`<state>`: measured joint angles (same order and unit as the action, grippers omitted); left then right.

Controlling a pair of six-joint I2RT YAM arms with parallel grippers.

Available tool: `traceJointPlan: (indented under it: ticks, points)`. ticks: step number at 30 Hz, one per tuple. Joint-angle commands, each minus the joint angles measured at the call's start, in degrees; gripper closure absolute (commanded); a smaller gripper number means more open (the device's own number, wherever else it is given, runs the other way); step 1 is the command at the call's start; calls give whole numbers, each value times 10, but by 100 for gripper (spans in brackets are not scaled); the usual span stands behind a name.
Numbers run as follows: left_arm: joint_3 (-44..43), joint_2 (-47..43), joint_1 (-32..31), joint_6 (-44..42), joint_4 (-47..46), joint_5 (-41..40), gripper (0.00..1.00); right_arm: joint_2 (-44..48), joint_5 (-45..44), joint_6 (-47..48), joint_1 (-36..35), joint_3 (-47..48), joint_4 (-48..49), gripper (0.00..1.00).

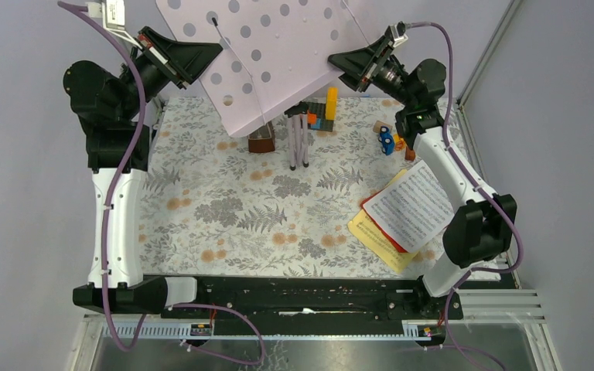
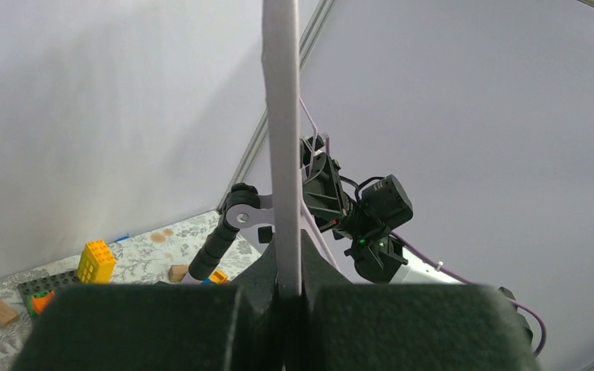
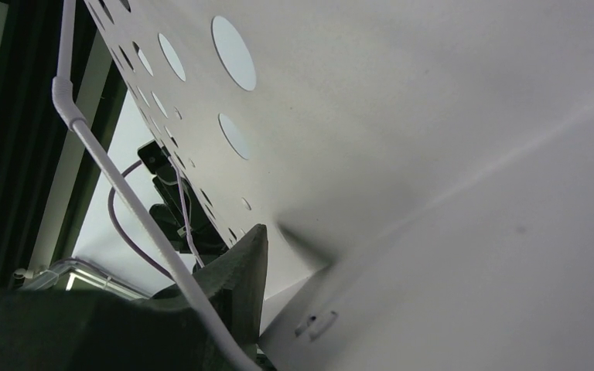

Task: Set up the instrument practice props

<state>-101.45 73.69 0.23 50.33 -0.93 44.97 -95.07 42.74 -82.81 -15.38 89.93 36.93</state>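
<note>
Pale pink perforated panel (image 1: 278, 54) is held aloft, tilted, at upper centre of the top view. Left gripper (image 1: 205, 58) is clamped on its left edge, with the panel edge-on between the fingers (image 2: 240, 325). Right gripper (image 1: 339, 60) grasps the right edge. Lilac tripod (image 1: 300, 139) hangs from the panel, legs folded together. Toy blocks (image 1: 326, 112) sit on the table beyond the tripod. Sheet-music pages (image 1: 411, 205) lie stacked at lower right, the white one on top.

Panel (image 1: 278, 54): far end cut by top edge. Seen edge-on from left gripper (image 2: 290, 297), face unseen.
Tripod (image 1: 300, 139): head under panel, left of right gripper (image 1: 340, 62).
Right gripper's second finger hidden behind panel.
Red page (image 1: 371, 212), yellow page (image 1: 371, 232): mostly under white page (image 1: 411, 205), nearer the robot's base than right gripper.
Toys (image 1: 387, 141) by right wrist: a small blue toy, a wooden block and an orange piece.
</note>
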Motion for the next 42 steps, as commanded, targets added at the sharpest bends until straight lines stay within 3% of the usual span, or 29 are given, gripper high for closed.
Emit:
traceJointPlan:
  ticks: [1,7,19,23,26,28,32,34,35,40,42]
  points:
    - [25,-30,-11,1,-100,-37,100,65,17,10,-1,-10,146,100]
    - [118,-64,-30,-7,-136,-35,97,55,-14,-41,34,-52,227,100]
    - [154,-55,-80,-28,-135,-53,48,29,-24,-43,63,-50,233,100]
    - [153,-50,-92,-44,-124,-59,45,25,-22,-39,63,-46,228,100]
    - [152,-46,-100,-54,-120,-64,46,22,-21,-39,64,-44,226,100]
    - [152,-40,-105,-56,-119,-66,53,20,-19,-38,63,-42,223,100]
    - [148,-33,-112,-61,-120,-66,76,19,-12,-32,63,-42,208,100]
    - [147,-30,-114,-61,-119,-66,93,17,-2,-24,63,-35,197,99]
    - [147,-29,-115,-60,-119,-66,100,17,5,-17,63,-31,188,94]
    - [143,-32,-116,-63,-98,-87,100,25,33,31,67,-43,164,45]
    - [134,-28,-116,-64,-88,-90,100,28,43,48,72,-53,164,32]
